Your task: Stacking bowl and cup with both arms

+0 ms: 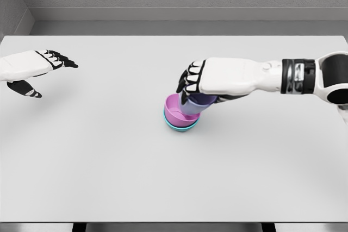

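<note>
Two stacked bowls [179, 118] on grey table [109, 161] (grey walls); right robot hand [190, 82] grips cup [198, 103].

A lavender cup [199, 103] is held over a pink bowl [175, 113] nested in a teal bowl [180, 126]; the table [109, 150] is showing pale grey, both hands white with black fingers.

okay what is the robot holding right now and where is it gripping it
The right hand grips the lavender cup by its upper rim, over the pink bowl. The left hand holds nothing.
</note>
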You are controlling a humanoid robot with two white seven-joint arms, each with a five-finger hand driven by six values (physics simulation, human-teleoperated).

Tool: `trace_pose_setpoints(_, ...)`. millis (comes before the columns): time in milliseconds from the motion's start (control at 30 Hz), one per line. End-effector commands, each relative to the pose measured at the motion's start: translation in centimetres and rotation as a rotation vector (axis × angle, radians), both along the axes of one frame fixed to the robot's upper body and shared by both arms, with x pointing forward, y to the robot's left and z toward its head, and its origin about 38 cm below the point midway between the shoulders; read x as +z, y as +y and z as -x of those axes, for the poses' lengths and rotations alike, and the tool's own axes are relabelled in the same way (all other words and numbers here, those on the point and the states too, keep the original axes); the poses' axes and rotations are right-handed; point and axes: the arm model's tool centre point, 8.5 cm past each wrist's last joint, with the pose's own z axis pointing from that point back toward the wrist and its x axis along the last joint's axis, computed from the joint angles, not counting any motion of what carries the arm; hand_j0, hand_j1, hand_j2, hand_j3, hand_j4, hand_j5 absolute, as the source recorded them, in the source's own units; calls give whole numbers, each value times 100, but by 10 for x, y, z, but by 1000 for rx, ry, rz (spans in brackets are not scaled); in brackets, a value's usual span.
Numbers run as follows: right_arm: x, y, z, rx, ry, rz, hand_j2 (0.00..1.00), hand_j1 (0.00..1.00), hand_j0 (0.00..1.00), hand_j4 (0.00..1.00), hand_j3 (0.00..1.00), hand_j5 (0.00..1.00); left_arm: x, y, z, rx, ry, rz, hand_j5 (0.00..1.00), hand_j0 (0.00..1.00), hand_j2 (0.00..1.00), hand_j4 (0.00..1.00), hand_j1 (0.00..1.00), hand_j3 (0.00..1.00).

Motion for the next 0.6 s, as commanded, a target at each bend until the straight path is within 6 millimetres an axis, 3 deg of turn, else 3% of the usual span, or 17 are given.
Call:
trace_pose_setpoints(0,-3,2,1,5,12,-2,58,58,58,58,58,58,1,0,0,3,-1,6,100,100,100,100,100,100)
trace_pose_setpoints(500,-14,12,-7,6,49,-9,59,59,59,59,59,59,1,1,0,3,-1,4,100,100,100,100,100,100)
trace_pose_setpoints(533,-15,12,-8,4,51,-8,64,64,64,64,64,64,1,0,0,2,-1,6,100,100,100,100,100,100)
trace_pose_setpoints(567,-16,11,-9,-1,52,-7,100,100,100,100,100,100,1,0,0,2,-1,4,100,100,100,100,100,100)
